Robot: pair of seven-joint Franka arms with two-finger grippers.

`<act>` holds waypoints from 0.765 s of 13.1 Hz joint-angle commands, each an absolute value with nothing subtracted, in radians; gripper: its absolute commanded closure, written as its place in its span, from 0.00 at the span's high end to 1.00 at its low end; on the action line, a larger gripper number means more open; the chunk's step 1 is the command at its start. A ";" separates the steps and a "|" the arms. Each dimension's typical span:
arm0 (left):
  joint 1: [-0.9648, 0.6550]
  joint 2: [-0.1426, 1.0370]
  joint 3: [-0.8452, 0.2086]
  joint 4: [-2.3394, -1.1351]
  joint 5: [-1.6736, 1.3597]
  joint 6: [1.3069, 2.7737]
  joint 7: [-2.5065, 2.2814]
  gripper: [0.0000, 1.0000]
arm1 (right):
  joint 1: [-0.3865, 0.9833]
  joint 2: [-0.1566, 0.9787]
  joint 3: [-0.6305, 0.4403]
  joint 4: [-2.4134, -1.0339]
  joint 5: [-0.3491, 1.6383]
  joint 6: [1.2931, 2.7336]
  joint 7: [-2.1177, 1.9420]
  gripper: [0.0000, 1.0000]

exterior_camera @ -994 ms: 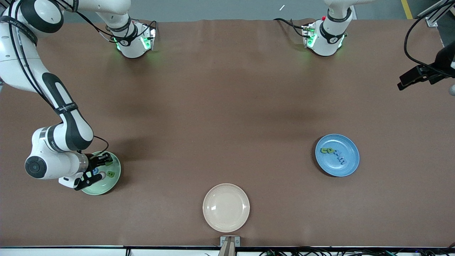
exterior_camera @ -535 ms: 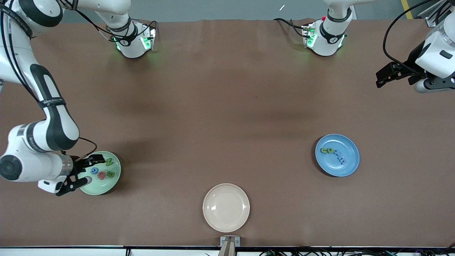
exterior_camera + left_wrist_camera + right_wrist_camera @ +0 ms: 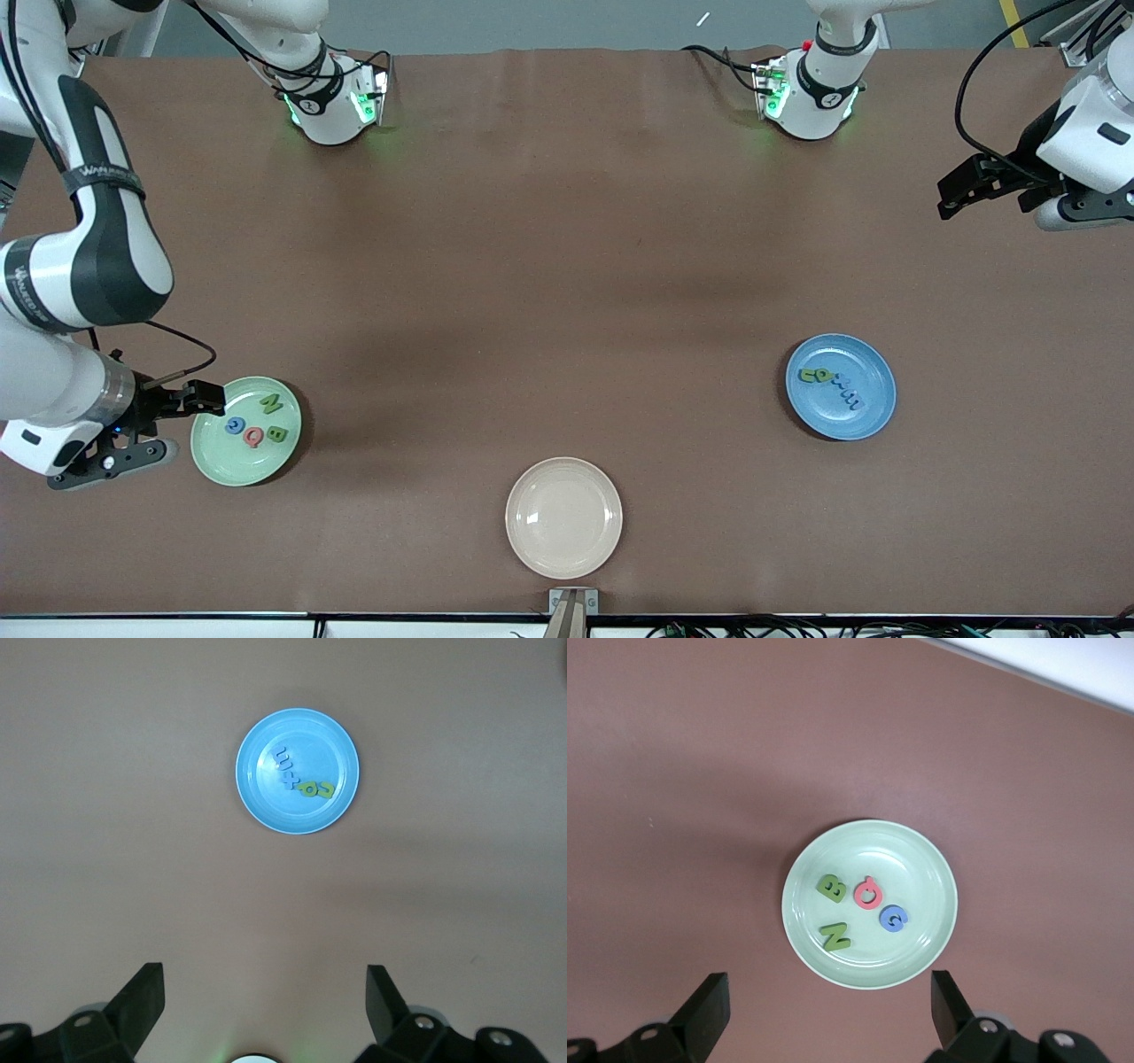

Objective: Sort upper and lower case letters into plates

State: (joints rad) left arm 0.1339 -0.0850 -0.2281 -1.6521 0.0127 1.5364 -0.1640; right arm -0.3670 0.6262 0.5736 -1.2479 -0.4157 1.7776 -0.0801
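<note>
Since half a second ago the right arm has drawn back toward its own end of the surface, and the right gripper (image 3: 146,425) now hangs just off the rim of the mint green plate (image 3: 213,456) with its fingers spread wide and nothing between them; the right wrist view (image 3: 824,1014) shows the same wide gap. The left gripper (image 3: 988,183) has barely shifted and waits in the air at the left arm's end, its fingers also parted and empty in the left wrist view (image 3: 266,1010).

The mint green plate holds four letters, all now uncovered: a green N (image 3: 271,405), a blue G (image 3: 235,425), a pink Q (image 3: 254,436) and a green B (image 3: 277,434), lying close together. The blue plate (image 3: 873,412), toward the left arm's end, holds a row of small green and blue letters (image 3: 829,383); their shapes are too small to read. A cream plate (image 3: 563,517) sits between the two, nearest the front camera, with nothing on it.

The surface (image 3: 567,248) is a wide brown sheet, matte, with soft shadows. Both arm bases (image 3: 337,102) glow green along its top edge, where a strip of grey floor (image 3: 549,22) shows. Cables (image 3: 797,631) run along a pale rail at the near edge.
</note>
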 commanded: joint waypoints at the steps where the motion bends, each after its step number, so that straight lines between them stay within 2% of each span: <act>1: 0.140 -0.100 -0.222 -1.641 -0.002 1.537 -0.143 1.00 | -0.275 0.523 0.453 -1.278 -0.312 1.764 -0.022 1.00; 5: 0.138 -0.075 -0.221 -1.599 0.012 1.534 -0.144 1.00 | 0.010 0.414 0.078 -1.279 -0.106 1.744 -0.032 1.00; 6: 0.135 -0.065 -0.221 -1.591 0.012 1.534 -0.146 1.00 | 0.070 0.397 0.011 -1.279 -0.088 1.724 -0.032 1.00; 10: 0.141 -0.063 -0.219 -1.589 0.009 1.534 -0.141 1.00 | 0.116 0.315 -0.084 -1.284 0.003 1.632 -0.044 1.00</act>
